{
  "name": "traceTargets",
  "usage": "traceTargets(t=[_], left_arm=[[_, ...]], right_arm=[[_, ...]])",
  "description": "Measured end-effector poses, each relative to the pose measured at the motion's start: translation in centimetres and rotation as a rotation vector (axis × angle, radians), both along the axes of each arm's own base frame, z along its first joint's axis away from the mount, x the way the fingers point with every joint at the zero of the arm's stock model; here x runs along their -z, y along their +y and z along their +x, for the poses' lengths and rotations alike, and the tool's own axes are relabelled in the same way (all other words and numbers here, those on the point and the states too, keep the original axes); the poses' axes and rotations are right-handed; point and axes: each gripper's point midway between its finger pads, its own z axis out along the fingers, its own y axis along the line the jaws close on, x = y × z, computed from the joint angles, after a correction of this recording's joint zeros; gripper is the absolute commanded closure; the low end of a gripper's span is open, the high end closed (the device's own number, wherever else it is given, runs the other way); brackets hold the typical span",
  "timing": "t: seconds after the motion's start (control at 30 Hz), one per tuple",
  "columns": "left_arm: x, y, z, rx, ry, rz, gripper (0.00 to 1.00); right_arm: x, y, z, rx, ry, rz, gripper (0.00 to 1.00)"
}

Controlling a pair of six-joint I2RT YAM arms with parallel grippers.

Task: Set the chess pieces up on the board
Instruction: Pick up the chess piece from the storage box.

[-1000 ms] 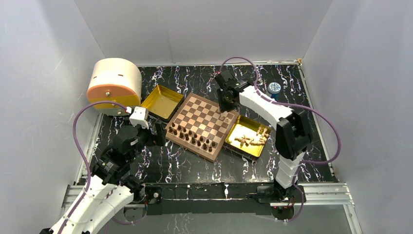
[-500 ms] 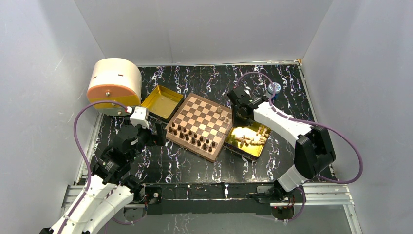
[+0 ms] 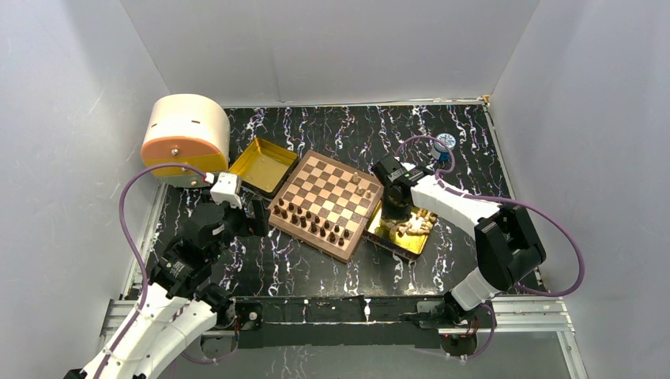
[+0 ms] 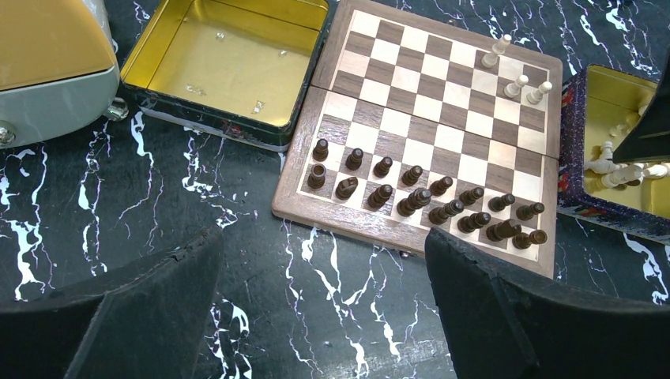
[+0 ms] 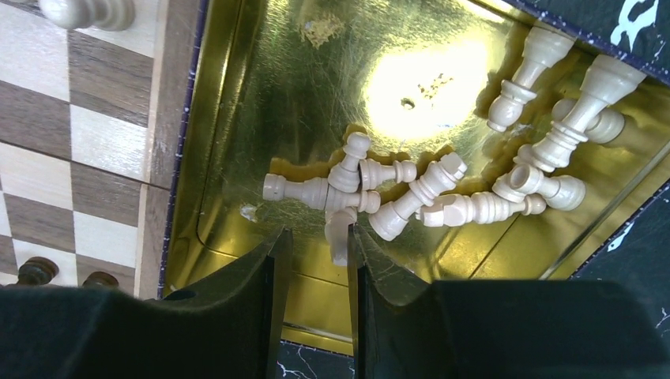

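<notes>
While the right end effector (image 5: 320, 237) hangs narrowly parted over light pieces (image 5: 442, 197) heaped in the gold tray (image 5: 261, 95), the left end effector (image 4: 320, 253) gapes wide above the bench (image 4: 253, 268) beside the board (image 4: 427, 134), where dark pieces (image 4: 419, 197) fill two near rows.

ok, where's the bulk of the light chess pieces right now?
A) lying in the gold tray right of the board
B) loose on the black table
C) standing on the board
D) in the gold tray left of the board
A: the light pieces lie heaped on their sides in the right gold tray. Only three stand on the board, at its far right corner, and the left gold tray holds none.
</notes>
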Motion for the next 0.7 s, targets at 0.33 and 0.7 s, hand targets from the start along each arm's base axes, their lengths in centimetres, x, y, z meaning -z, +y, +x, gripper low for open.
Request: traceTargets(t=[0.33, 0.7], left_arm=[[-0.05, 0.01, -0.02, 0.000, -0.002, -0.002, 0.05], [-0.06, 0.01, -0.01, 0.000, -0.002, -0.002, 0.05]], right_arm=[[0.36, -0.13, -0.27, 0.053, 0.007, 0.005, 0.59], [0.85, -0.41, -0.72, 0.067, 0.020, -0.001, 0.63]])
